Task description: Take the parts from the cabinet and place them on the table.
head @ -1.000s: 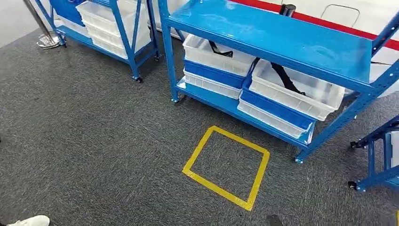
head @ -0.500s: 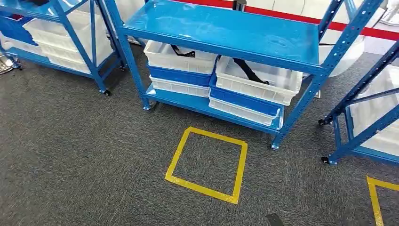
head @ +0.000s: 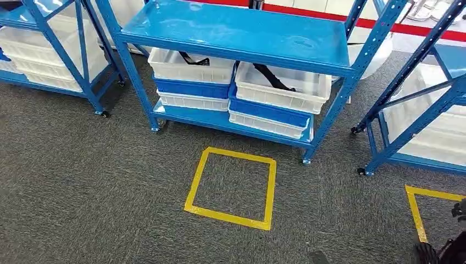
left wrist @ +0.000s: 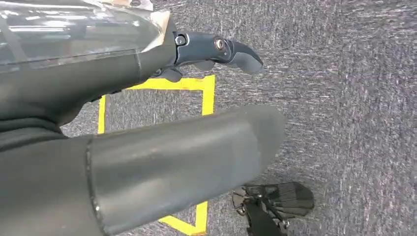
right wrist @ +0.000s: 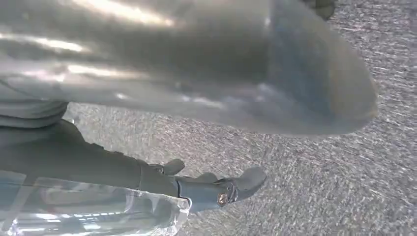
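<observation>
Here the blue cabinet (head: 236, 30) stands on grey carpet (head: 99, 181), and everything else can be placed from it. On its lower shelf sit two stacks of trays side by side: each stack has a white tray on top, a blue one beneath it and another white one at the bottom. The left top tray (head: 189, 66) holds a black part (head: 192, 59) lying against its back wall, and the right top tray (head: 280, 88) holds a second black part (head: 269, 77) lying slantwise across it; both parts lie inside the cabinet, under its bare upper shelf. Just in front of the cabinet a yellow tape square (head: 231, 188) is marked on the carpet. To the left of the cabinet stands another blue rack (head: 82, 66) loaded with white trays, and to the right a third rack (head: 417, 104), also with white trays, with a corner of more yellow tape (head: 417, 209) in front of it. The left hand (left wrist: 216, 51) hangs over the carpet near the tape square, fingers apart and holding nothing. The right hand (right wrist: 216, 189) also hangs above the carpet, its fingers loose and holding nothing.
</observation>
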Controlling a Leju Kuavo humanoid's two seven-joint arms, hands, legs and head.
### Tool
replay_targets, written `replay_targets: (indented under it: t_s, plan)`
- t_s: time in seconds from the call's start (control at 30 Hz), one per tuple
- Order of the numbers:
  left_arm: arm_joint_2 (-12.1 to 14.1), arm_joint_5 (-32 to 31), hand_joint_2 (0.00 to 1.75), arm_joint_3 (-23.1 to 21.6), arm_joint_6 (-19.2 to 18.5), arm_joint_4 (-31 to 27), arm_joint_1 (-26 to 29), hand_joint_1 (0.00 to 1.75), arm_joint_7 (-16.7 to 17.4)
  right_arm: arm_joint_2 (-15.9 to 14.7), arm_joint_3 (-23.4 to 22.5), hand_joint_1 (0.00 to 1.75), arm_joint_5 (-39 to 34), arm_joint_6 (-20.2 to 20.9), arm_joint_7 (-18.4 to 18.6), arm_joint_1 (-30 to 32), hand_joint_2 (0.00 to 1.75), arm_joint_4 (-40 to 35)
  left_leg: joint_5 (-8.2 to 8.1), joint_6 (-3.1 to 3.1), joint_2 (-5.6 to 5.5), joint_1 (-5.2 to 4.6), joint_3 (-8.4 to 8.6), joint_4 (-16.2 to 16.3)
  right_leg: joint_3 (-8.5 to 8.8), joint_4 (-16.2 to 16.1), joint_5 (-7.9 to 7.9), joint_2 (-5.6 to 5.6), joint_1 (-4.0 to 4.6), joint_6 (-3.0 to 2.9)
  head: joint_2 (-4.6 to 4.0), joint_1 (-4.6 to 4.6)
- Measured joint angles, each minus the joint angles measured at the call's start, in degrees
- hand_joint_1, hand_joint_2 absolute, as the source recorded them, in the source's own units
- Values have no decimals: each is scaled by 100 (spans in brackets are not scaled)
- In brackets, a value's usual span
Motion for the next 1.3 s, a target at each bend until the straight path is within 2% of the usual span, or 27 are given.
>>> replay_targets:
  t_s: [0.03, 0.07, 0.1, 0.13, 0.23, 0.33, 0.4, 0.57, 0.6, 0.63, 0.67, 0.7, 0.77, 0.8, 0.83, 0.87, 0.9, 0.93, 0.97, 1.0, 1.03, 1.13, 1.17, 1.2, 1.23, 1.27, 1.3]
  plan:
    - [2, 0, 0, 0, 0, 2, 1, 0, 0, -2, 0, 0, 0, 0, -2, -10, 0, 0, -22, -39, 2, -23, 0, 10, 29, -7, 29, 32, 47, -68, 0, -11]
    - [11, -11, 0, 0, 0, 0, -3, 0, -2, 2, 0, 0, 0, 0, -2, -8, 0, 0, -17, -59, 3, -29, -5, 19, 23, -16, 54, 30, 17, -105, 0, -24]
    - [26, -26, 0, 0, 2, 0, -4, 0, -2, 13, 0, 0, 0, 0, -2, 2, 0, 2, -35, 52, 2, -25, -11, 26, 19, -15, 60, 32, -9, -106, 0, -20]
    - [26, -28, 0, -2, 11, 2, -1, 0, 0, 13, -2, 0, 0, 0, -2, 8, 0, 2, -4, 100, 2, -20, -12, 23, 22, -16, 60, 33, 11, -107, 0, -24]
    - [13, -53, 0, -7, 77, 0, -11, 0, 11, 15, -2, 0, 13, 0, -2, 7, 0, 2, 18, 64, 2, -6, 16, -30, 19, -14, 61, 34, 44, -144, 0, -22]
    - [24, -94, 0, -4, 103, 0, -19, 0, 28, 15, -2, 0, 42, 0, 0, 9, 0, 2, 38, 29, 2, -5, 28, -66, 13, -12, 60, 33, 49, -149, 0, -22]
    - [24, -103, 0, -4, 116, 0, -26, 0, 44, 15, -2, 0, 66, -2, 2, 8, 0, 2, 36, -18, 2, -1, 25, -63, 10, -17, 68, 33, 36, -159, 0, -22]
    - [46, -109, 0, -4, 155, 0, -28, 0, 48, 61, -2, 0, 94, -7, 2, 8, 0, 2, 10, 15, 3, -35, 0, -36, 14, -29, 78, 32, 6, -155, 0, -22]
    - [52, -109, 0, -4, 157, 0, -29, 0, 48, 63, -2, 0, 94, -9, 2, 7, 0, 2, 31, 35, 2, -44, 7, -74, 28, -59, 95, 31, 15, -127, 0, -24]
    - [48, -109, 0, -4, 157, 0, -35, 0, 48, 55, -2, 0, 94, -13, 2, 9, 0, 0, 122, 16, 0, 0, 83, -222, 11, -36, 78, 35, 98, -118, 0, -22]
    - [37, -109, 0, -4, 162, 0, -34, 0, 48, 44, -2, 0, 94, -17, 2, 10, 0, 0, 145, 7, 30, 17, 121, -275, -50, 82, 12, 22, 32, -112, 0, -18]
    - [33, -109, 0, -4, 162, 0, -44, 0, 48, 57, 0, 0, 94, -17, 2, 7, 0, 2, 164, 32, 35, 36, 124, -294, -233, 456, -189, 28, 59, -145, 0, -7]
    - [35, -109, 0, -2, 164, 0, -47, 0, 48, 44, 0, 0, 96, -20, 2, 17, 0, 2, 161, 36, 39, 34, 113, -294, -640, 1294, -509, 28, 40, -153, 0, -9]
    - [35, -109, 0, -2, 166, 0, -46, 0, 48, 37, 0, 0, 103, -22, 2, 30, 0, 2, 154, 29, 39, 37, 109, -292, -826, 1665, -593, 27, 23, -117, 0, -11]
    - [33, -109, 0, -2, 168, 0, -43, 0, 48, 35, 0, 0, 105, -22, 2, 42, 0, 0, 146, 17, 37, 51, 116, -291, -863, 1713, -560, 26, -1, -59, 0, -9]
    - [26, -109, 0, -2, 170, 0, -41, 0, 48, 31, 0, 0, 111, -22, 2, 45, 0, 0, 131, -12, 32, 78, 128, -286, -755, 1477, -420, 25, -38, 33, 0, -9]
    - [20, -109, 0, 0, 170, 0, -40, 0, 48, 28, 0, 0, 122, -24, 2, 44, 0, 0, 115, -42, 26, 105, 144, -275, -554, 1075, -234, 20, -68, 126, 0, -9]
    - [13, -109, 0, 0, 177, 0, -41, 0, 46, 26, 0, 0, 138, -26, 2, 42, 0, 0, 81, -96, 22, 145, 166, -244, -239, 462, 6, 13, -119, 234, 0, -7]
    - [17, -109, 0, 0, 186, 0, -41, 0, 42, 31, 0, 0, 157, -26, 2, 40, 0, 0, 38, -164, 20, 142, 164, -192, -14, 9, 122, -9, -172, 299, 0, -2]
    - [50, -109, 0, -2, 195, 2, -42, 0, 42, 52, 0, 0, 170, -26, 0, 20, 0, 0, -21, -240, 19, 112, 134, -131, 2, -17, 41, 47, -107, 207, 0, 15]
    - [46, -109, 0, -2, 205, 0, -45, 0, 37, 52, 0, 0, 183, -33, 0, 26, 0, 0, -28, -277, 17, 114, 138, -140, 13, 16, 39, 65, -114, 46, 0, -18]
    - [28, -109, 0, -2, 205, 0, -44, 0, 35, 46, -2, 0, 201, -35, 0, 38, 0, 0, -32, -326, 15, 162, 164, -159, -3, 49, 11, 72, -91, -120, 0, -18]
    - [26, -109, 0, -2, 212, 0, -53, 0, 22, 50, -2, 0, 205, -35, -2, 50, 0, -7, -111, -334, 13, 193, 144, -64, 27, 37, 3, 78, -113, -191, 0, -24]
    - [26, -109, 0, -2, 214, 0, -64, 0, 13, 48, -4, 0, 205, -37, -4, 48, 0, -13, -267, -316, 10, 184, -10, 236, 44, 37, -14, 76, -94, -218, 0, -31]
    - [24, -109, 0, -2, 214, 0, -63, 0, 7, 48, -4, 0, 205, -39, -11, 43, 0, -13, -453, -305, 4, 162, -240, 661, 57, 37, -31, 75, -78, -250, 0, -28]
    - [26, -109, 0, 0, 216, 0, -51, 0, 7, 50, -4, 0, 205, -44, -20, 43, 0, -13, -676, -296, -2, 145, -576, 1263, 77, 38, -58, 74, -38, -291, 0, -31]
    - [28, -111, 0, 2, 216, 0, -36, 0, 7, 55, -4, 0, 205, -46, -22, 49, 0, -13, -781, -283, -4, 138, -826, 1674, 100, 38, -78, 74, -5, -321, 0, -31]
